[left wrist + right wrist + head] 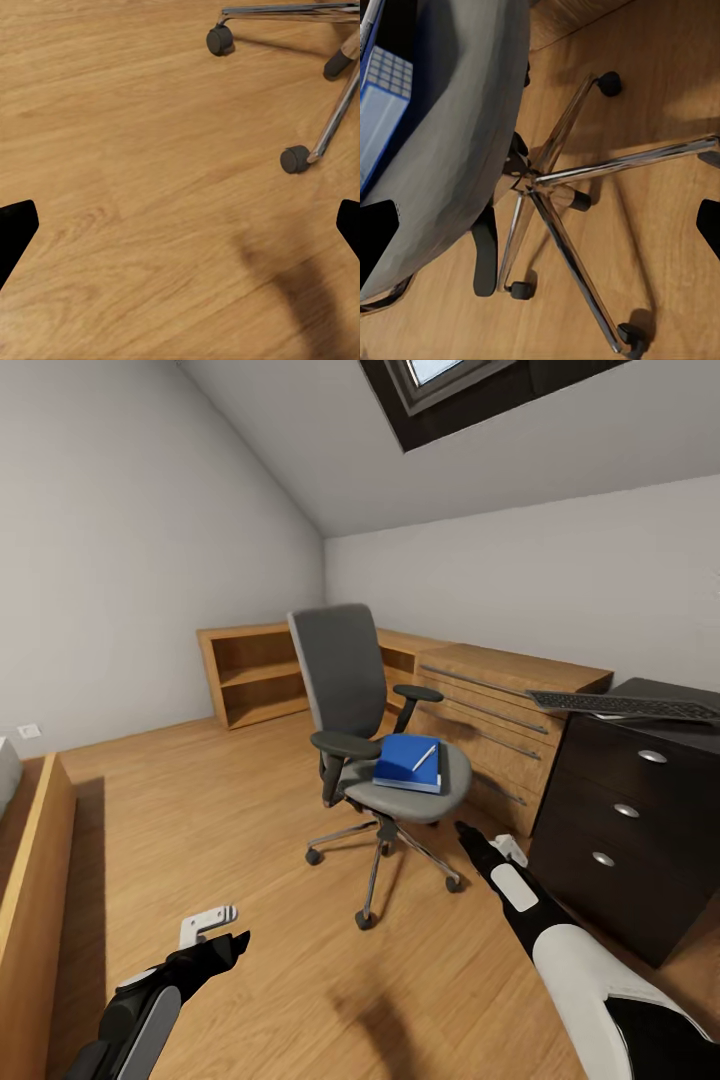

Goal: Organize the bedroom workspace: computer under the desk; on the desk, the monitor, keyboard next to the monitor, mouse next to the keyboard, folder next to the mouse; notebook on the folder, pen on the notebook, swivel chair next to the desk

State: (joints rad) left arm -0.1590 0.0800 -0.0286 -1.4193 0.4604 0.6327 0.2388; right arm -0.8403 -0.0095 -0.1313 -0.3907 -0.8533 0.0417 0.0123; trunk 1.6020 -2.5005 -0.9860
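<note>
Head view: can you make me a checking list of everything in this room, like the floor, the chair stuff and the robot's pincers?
Surface: bare wooden floor.
Job's things: swivel chair away from the dark desk; blue folder on its seat, pen on top; keyboard on desk.
Clutter: nothing seen.
Grippers: left pincer and right pincer both open, empty.
Cables: nothing seen.
Surroundings: wooden shelf, drawer unit, skylight.

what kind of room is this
Probably an attic bedroom used as a home office: a sloped ceiling with a skylight, a swivel chair on wood flooring, and a keyboard atop a dark drawer unit.
</note>
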